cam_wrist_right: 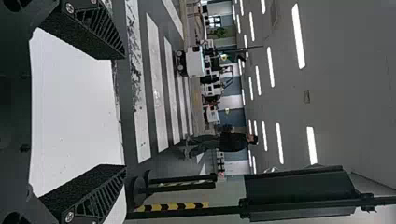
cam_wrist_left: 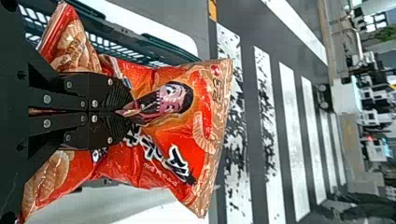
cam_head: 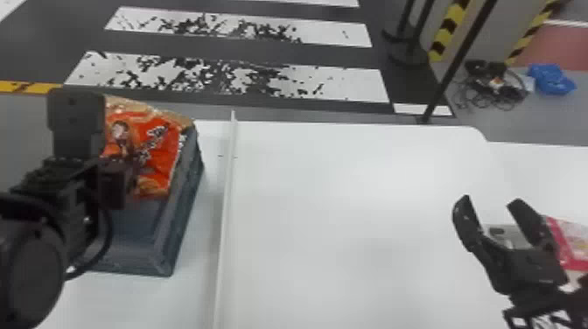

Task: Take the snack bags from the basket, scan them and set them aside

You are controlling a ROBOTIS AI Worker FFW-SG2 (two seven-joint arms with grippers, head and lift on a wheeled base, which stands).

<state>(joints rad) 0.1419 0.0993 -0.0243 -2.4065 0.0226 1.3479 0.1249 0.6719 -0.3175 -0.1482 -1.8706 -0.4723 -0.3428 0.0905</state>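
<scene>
Snack bag [cam_head: 159,153] sits at frame left, clamped in the left gripper [cam_head: 131,168]'s jaws; lower right, the right gripper [cam_head: 491,203]'s jaws stand apart.

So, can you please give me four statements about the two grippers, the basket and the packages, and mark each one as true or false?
1. The left gripper is closed on the orange snack bag. True.
2. The right gripper is shut. False: its fingers stand apart.
3. The basket stands to the right of the white divider. False: it stands to the left of it.
4. In the head view, a pink package shows at the right edge, beside the right gripper. True.
</scene>
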